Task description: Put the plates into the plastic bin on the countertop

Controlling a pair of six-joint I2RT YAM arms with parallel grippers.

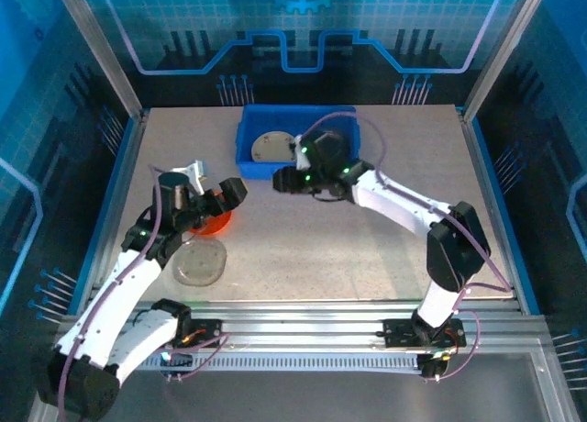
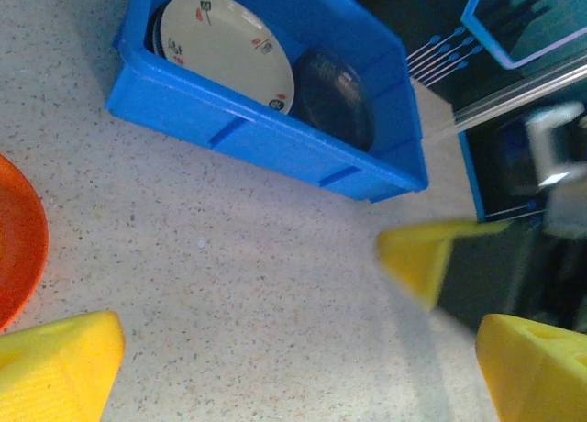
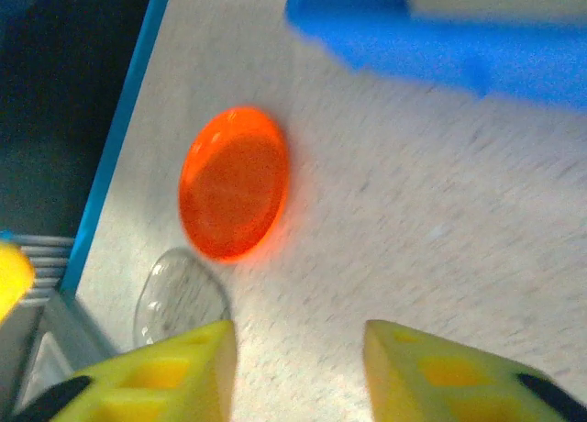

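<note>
The blue plastic bin (image 1: 341, 119) (image 2: 275, 139) stands at the back of the countertop (image 1: 348, 248). A cream plate (image 1: 272, 148) (image 2: 226, 51) and a dark glass plate (image 2: 336, 98) lie inside it. An orange-red plate (image 1: 214, 224) (image 3: 234, 182) (image 2: 15, 238) and a clear glass plate (image 1: 200, 261) (image 3: 179, 299) lie on the countertop at the left. My left gripper (image 1: 218, 198) (image 2: 293, 376) hovers wide open beside the orange-red plate, nothing between its fingers. My right gripper (image 1: 282, 179) (image 3: 298, 367) is open and empty just in front of the bin's front wall (image 3: 440, 37).
A blue and metal frame (image 1: 119, 179) edges the countertop at the front and on the left and right. The right arm (image 1: 404, 202) reaches across from the right toward the bin. One blurred yellow finger of the right gripper (image 2: 420, 253) shows in the left wrist view.
</note>
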